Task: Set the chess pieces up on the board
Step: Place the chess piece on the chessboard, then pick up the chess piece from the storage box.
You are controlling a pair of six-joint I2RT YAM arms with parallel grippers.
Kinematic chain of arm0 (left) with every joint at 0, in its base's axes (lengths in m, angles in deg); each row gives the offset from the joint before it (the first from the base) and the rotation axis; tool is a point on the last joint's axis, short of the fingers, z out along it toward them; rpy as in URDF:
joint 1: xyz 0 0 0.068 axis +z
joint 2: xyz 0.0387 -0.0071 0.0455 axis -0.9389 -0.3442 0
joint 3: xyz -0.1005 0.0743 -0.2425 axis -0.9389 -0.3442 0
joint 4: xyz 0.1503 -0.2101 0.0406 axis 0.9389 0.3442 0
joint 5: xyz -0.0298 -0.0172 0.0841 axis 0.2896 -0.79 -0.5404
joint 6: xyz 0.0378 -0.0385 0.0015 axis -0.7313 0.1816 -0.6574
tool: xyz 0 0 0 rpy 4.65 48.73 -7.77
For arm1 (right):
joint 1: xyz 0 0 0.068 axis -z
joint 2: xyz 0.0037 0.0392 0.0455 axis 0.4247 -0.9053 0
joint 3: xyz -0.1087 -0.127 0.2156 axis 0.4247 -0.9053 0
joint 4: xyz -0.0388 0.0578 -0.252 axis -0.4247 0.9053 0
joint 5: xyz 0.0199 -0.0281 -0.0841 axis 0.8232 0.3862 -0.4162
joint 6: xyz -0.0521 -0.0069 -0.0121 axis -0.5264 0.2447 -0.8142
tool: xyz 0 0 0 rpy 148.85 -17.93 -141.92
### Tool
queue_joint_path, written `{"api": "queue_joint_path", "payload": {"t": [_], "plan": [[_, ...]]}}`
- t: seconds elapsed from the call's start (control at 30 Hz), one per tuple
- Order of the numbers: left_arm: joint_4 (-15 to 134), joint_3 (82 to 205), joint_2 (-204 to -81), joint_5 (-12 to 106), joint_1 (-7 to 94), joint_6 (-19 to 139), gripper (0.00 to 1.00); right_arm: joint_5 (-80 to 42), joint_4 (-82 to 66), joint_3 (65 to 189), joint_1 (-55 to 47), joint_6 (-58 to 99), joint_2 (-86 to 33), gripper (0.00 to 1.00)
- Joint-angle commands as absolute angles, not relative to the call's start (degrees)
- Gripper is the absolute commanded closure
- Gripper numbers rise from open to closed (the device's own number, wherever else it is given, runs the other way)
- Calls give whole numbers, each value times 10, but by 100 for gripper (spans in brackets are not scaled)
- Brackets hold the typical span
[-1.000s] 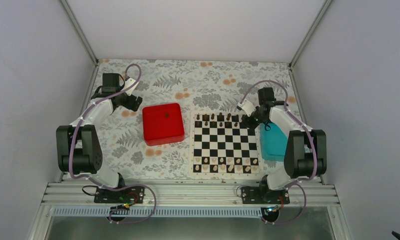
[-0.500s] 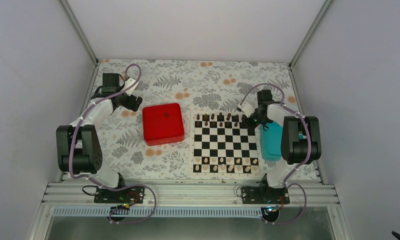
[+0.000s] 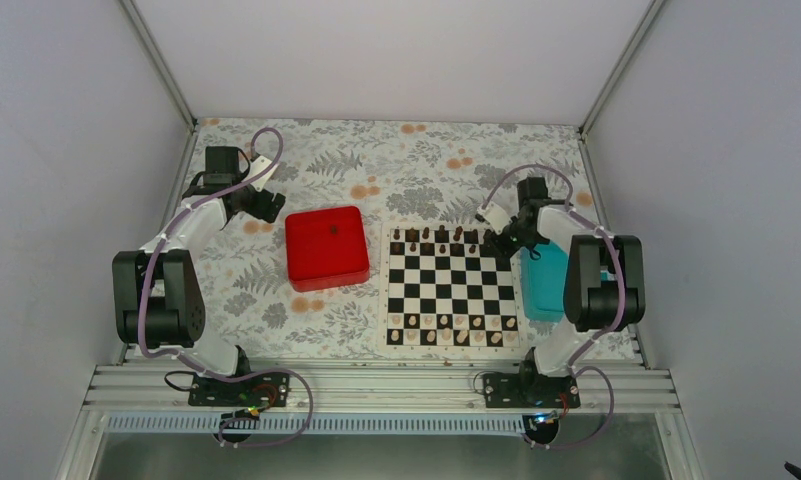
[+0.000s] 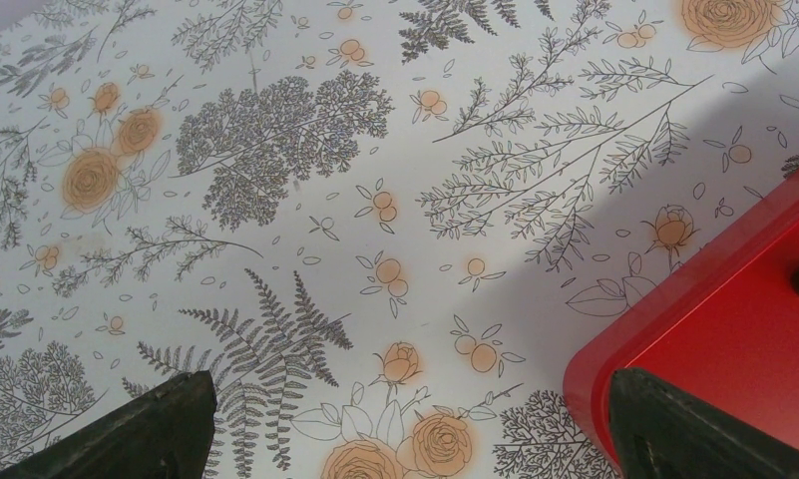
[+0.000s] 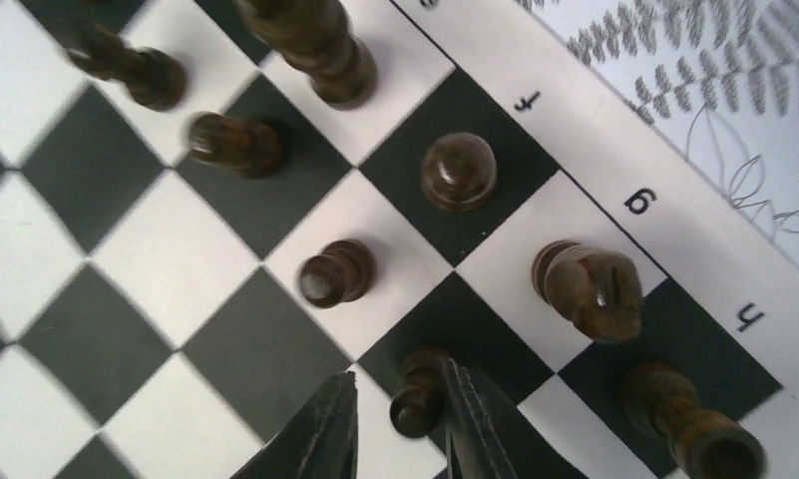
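Observation:
The board (image 3: 446, 285) lies right of centre, with dark chess pieces (image 3: 441, 236) lined up along its far edge. My right gripper (image 3: 498, 241) is low over the board's far right corner. In the right wrist view its jaws (image 5: 402, 371) stand slightly apart around a dark pawn (image 5: 415, 394) on a black square. The pawn touches the right finger, and a gap shows at the left finger. A knight (image 5: 590, 289), a rook (image 5: 689, 424) and another pawn (image 5: 335, 274) stand close by. My left gripper (image 4: 410, 379) hangs wide open and holds nothing.
A red tray (image 3: 326, 247) sits left of the board, its corner (image 4: 714, 329) under my left gripper's right finger. A teal tray (image 3: 546, 285) lies right of the board beneath the right arm. Pale tan pieces (image 3: 446, 328) fill the board's near rows.
The right gripper settled lower at the board's far right corner. Its jaws have parted from the pawn. The left arm has not moved.

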State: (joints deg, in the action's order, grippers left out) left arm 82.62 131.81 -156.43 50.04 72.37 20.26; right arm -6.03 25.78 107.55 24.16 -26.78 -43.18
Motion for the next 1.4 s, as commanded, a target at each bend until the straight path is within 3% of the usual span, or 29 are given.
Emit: {"api": "queue_joint_path", "payload": {"t": [0.0,0.2,0.43,0.83,1.07,1.37], "plan": [[822,1314,-1557,514,728,199,3,-5,338,1135,246,-285,-361,72],[823,1315,-1555,518,728,198,3,13,455,1269,178,-275,-329,59],[823,1314,-1548,521,728,199,3,-50,468,1448,-4,-219,-411,39],[822,1312,-1551,527,728,197,3,-121,441,1657,-182,-213,-675,26],[821,1310,-1551,527,728,197,3,-145,421,1728,-217,-214,-776,16],[820,1309,-1551,529,729,195,3,-155,419,1763,-219,-218,-842,15]]}}
